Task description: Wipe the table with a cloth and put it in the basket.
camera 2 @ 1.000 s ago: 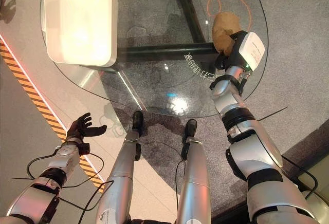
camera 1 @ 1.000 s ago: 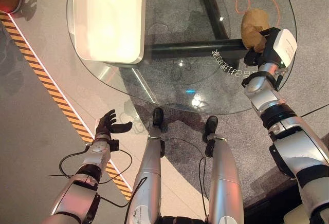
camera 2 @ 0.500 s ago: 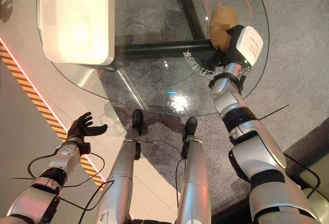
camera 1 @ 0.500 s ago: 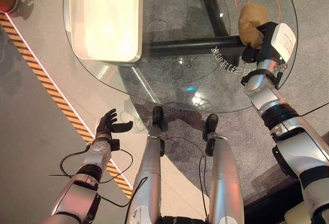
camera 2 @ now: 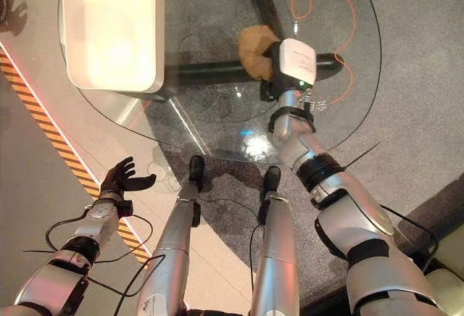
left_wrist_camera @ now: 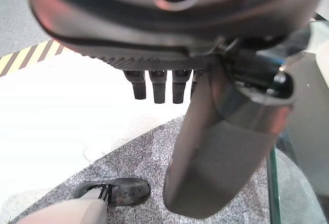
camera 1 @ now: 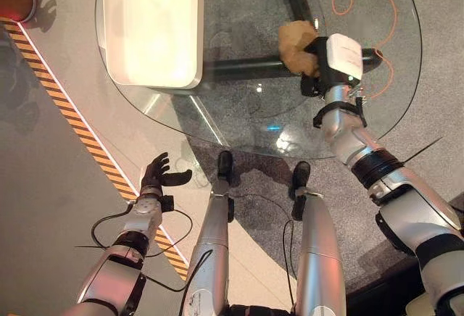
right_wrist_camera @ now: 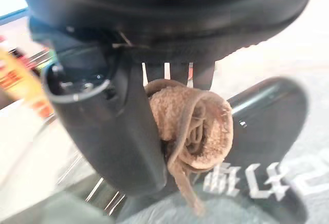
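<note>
The right hand [camera 1: 324, 66] is reaching out over the glass tabletop [camera 1: 239, 113] with its fingers and thumb curling round a bunched tan cloth [camera 1: 295, 43]. In the right wrist view the cloth [right_wrist_camera: 193, 126] is sitting squeezed between the thumb and the fingers [right_wrist_camera: 177, 74], with a loose edge hanging down from the wad. The cloth is lying against the glass near the middle of the tabletop, right above the dark bar [camera 1: 246, 69] of the frame that is showing through the glass from below.

A long white basket [camera 1: 152, 26] is standing on the left part of the tabletop, well apart from the cloth and the right hand. An orange line [camera 1: 377, 11] is looping on the right side of the glass.

The left hand [camera 1: 156, 176] is staying at about table height beside the robot's left side, off the tabletop and over the pale floor by a yellow-and-black striped line [camera 1: 87, 149]. Its fingers are spreading loosely and holding nothing; in the left wrist view the fingers [left_wrist_camera: 157, 86] are pointing straight out in a row.
</note>
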